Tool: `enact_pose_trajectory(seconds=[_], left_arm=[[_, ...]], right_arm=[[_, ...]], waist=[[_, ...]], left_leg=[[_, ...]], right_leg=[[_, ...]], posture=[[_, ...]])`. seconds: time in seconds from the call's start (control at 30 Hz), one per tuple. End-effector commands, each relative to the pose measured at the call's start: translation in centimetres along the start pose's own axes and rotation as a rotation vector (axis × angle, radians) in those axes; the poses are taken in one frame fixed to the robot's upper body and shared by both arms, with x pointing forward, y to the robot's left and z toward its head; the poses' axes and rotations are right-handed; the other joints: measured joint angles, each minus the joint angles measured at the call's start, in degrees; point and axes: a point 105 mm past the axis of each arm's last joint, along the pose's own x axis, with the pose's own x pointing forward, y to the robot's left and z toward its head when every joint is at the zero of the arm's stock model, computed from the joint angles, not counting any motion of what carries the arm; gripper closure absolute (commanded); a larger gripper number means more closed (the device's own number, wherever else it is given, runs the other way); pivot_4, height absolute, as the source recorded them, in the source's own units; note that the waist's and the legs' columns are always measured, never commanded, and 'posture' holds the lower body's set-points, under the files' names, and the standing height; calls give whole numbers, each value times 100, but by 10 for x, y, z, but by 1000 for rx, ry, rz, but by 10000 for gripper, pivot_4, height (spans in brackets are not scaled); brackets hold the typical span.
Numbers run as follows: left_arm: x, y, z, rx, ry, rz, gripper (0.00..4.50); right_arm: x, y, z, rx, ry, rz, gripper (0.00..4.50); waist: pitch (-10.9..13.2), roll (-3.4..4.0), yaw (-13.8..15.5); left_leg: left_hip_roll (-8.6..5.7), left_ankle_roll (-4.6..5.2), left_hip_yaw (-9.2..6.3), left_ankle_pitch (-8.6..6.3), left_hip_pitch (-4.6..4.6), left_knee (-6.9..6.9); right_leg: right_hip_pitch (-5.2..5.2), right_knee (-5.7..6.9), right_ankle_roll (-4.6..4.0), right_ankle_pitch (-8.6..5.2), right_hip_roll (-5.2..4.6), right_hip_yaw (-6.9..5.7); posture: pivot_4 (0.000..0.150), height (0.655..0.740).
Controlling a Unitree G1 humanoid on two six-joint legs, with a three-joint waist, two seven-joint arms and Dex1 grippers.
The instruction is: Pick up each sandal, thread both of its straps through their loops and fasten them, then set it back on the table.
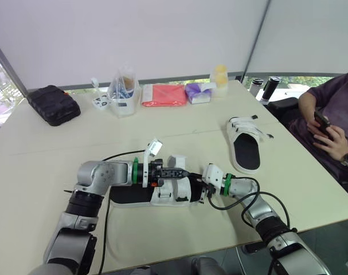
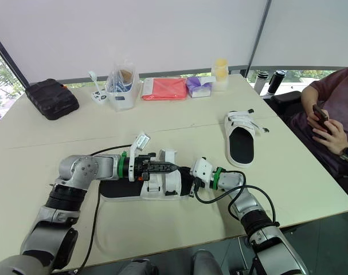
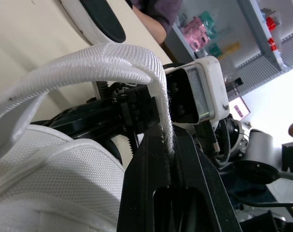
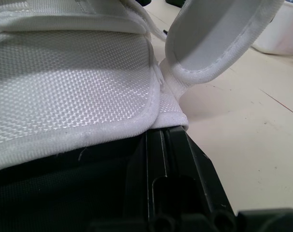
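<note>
One white sandal with a black footbed lies sole down on the table, close to the front edge. My left gripper reaches over it from the left and is shut on one of its white straps, which arches up from the upper. My right gripper comes in from the right and is shut on the sandal's edge, at the white mesh upper. The second sandal lies flat at the right, sole down, its straps lying across it.
Along the far edge are a black case, a clear container, a red pouch, a purple pack and a yellow bottle. A seated person holds a phone at the right.
</note>
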Motion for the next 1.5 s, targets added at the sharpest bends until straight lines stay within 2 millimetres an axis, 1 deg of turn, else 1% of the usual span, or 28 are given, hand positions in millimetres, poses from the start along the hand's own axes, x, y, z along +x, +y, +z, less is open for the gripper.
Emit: enact_pose_trajectory(seconds=[0.03, 0.17, 0.3, 0.43, 0.5, 0.53, 0.63, 0.8, 1.1, 1.27, 1.5], left_arm=[[3, -1, 0, 43, 6, 9, 44106], [0, 5, -1, 93, 27, 49, 44106], [-4, 8, 4, 138, 23, 68, 44106], [-6, 4, 13, 116, -17, 43, 44106], [-11, -8, 24, 61, -68, -40, 44106], [-13, -11, 29, 36, -97, -62, 44106], [-16, -8, 36, 4, -133, -50, 44106], [-15, -3, 31, 1, -118, -29, 44106], [-5, -7, 18, -10, -73, -56, 44106], [0, -5, 8, 10, -32, -40, 44106], [-1, -2, -1, 34, -8, -9, 44106]], right_arm=[[-26, 49, -74, 198, 310, 102, 45000], [-26, 49, -74, 198, 309, 103, 45000], [-25, 49, -73, 198, 306, 104, 45000], [-25, 50, -73, 198, 306, 106, 45000], [-24, 50, -74, 197, 307, 108, 45000], [-24, 50, -73, 197, 307, 109, 45000], [-24, 50, -73, 196, 307, 110, 45000], [-23, 52, -73, 196, 305, 114, 45000], [-24, 53, -74, 198, 307, 113, 45000], [-25, 55, -73, 203, 304, 110, 45000], [-27, 59, -74, 212, 302, 107, 45000]], waist=[[0, 0, -1], [0, 1, 0], [0, 1, 0], [0, 1, 0], [1, 1, -1], [1, 0, -2], [1, -1, -4], [1, 0, -6], [0, -1, -4], [-1, 0, -4], [-1, 0, 2]], left_leg=[[0, 0, 0, 0, 0, 0], [0, 0, 0, 0, -1, 0], [0, 0, 0, 0, -1, -1], [0, 0, 0, 0, -1, 0], [0, 1, 0, 0, -2, 0], [0, 1, 0, 0, -2, 0], [0, 2, -2, 1, 0, 1], [0, 2, -1, 2, 3, -1], [0, 1, 0, 1, 2, 0], [0, 1, 0, 1, 3, 0], [0, 1, -1, 0, 2, -2]], right_leg=[[0, 0, 0, 0, 0, 0], [1, 0, 0, 0, 0, 0], [1, 0, 0, 0, 0, 0], [1, 0, 0, 0, 0, 0], [1, 0, 0, 0, 0, 0], [-1, 1, 0, 0, 0, -1], [-3, 1, 0, 0, 1, -1], [-5, 1, 2, 1, 1, -1], [-5, 1, 2, 1, 1, -1], [-3, 1, 2, 1, 0, -1], [-4, 1, 1, 1, 0, -1]], posture=[[1500, 7400], [1500, 7400], [1500, 7400], [1500, 7400], [1500, 7400], [1500, 7400], [1500, 7400], [1500, 7400], [1500, 7400], [1500, 7400], [1500, 7400]])
